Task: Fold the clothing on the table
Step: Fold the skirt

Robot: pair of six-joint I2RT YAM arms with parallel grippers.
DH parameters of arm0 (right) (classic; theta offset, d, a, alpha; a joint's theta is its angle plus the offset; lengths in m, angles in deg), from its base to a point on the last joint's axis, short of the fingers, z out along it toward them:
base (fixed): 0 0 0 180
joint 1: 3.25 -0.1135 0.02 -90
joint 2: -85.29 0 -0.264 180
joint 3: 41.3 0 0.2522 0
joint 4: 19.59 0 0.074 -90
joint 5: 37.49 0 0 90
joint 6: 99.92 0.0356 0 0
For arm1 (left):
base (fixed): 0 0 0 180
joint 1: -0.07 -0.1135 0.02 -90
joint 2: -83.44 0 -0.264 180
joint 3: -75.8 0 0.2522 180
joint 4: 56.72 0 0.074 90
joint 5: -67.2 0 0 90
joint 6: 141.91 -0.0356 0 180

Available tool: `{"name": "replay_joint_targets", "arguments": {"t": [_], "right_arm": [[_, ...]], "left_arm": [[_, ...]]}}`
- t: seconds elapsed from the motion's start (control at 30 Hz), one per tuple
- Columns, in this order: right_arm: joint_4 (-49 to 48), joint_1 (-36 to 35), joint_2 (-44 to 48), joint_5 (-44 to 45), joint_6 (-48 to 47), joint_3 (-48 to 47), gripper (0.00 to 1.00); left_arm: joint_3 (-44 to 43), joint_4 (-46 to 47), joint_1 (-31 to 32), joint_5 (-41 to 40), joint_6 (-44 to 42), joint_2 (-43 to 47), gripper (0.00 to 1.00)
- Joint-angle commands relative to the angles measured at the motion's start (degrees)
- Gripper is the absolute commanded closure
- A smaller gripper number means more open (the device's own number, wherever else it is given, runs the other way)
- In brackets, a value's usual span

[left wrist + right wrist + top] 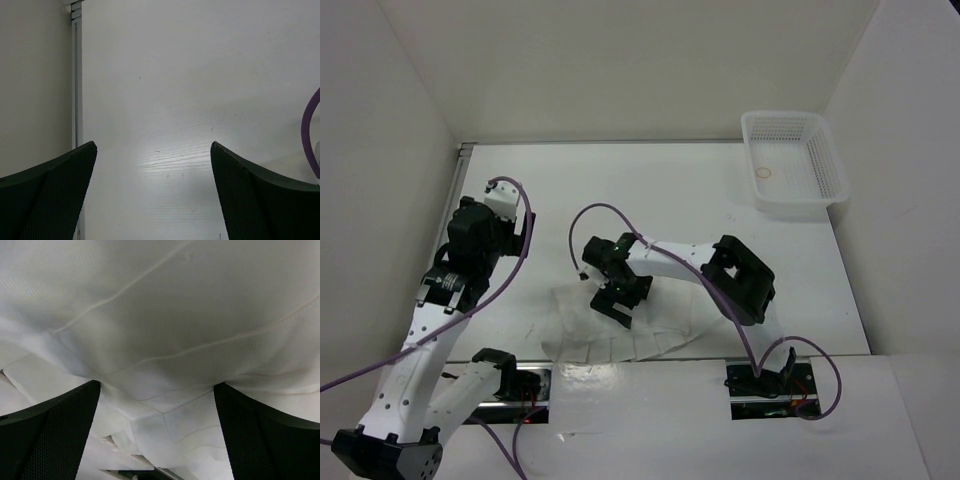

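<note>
With the white pleated clothing [620, 342] spread at the near edge of the desk [670, 190], the right gripper [157, 390] hovers released just above it and the left gripper [152, 150] hangs released alongside, so folding seems unstarted; next, pinch an edge.

Both end effectors [152, 145] [156, 384] (seemingly) spread wide

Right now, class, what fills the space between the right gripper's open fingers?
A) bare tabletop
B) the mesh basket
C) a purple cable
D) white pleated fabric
D: in the right wrist view the clothing spreads across the whole gap of the open right gripper, with creased white fabric and no bare tabletop between.
</note>
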Motion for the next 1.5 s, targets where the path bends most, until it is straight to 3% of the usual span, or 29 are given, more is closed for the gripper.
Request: {"name": "replay_joint_targets", "arguments": {"t": [0.0, 0.13, 0.33, 0.6, 0.73, 0.93, 1.23, 1.47], "right_arm": [[-5.3, 1.5, -5.8, 1.9, 2.4, 1.2, 0.01], [-7.0, 6.3, -7.3, 6.7, 3.2, -2.2, 0.01], [-11.4, 11.0, -8.6, 21.2, 3.8, -8.6, 0.01], [-15.7, 12.7, -13.4, 30.9, -5.7, -16.6, 0.01], [-15.8, 13.8, -14.1, 27.2, -8.8, -18.8, 0.01], [-13.7, 13.8, -7.2, 21.0, -9.4, -15.9, 0.01], [-5.6, 13.8, 15.5, 7.9, -12.0, -8.1, 0.01], [-9.4, 14.5, 25.1, 10.2, -13.2, 5.5, 0.01]], "left_arm": [[0.5, 2.7, -0.3, -1.2, 1.7, 0.3, 0.00], [0.5, 2.7, -0.3, -2.5, 1.7, -0.3, 0.00], [0.5, 3.2, -0.3, -2.5, 1.7, -0.3, 0.00], [0.5, 3.2, -0.3, -2.5, 1.7, -0.3, 0.00], [0.5, 3.2, -0.3, -2.0, 1.7, -0.3, 0.00], [0.5, 2.7, -0.3, -1.4, 1.7, -1.3, 0.00], [0.5, 2.7, -0.3, -1.4, 1.7, -1.9, 0.00], [0.5, 2.7, -0.3, -0.9, 1.7, -3.5, 0.00]]}}
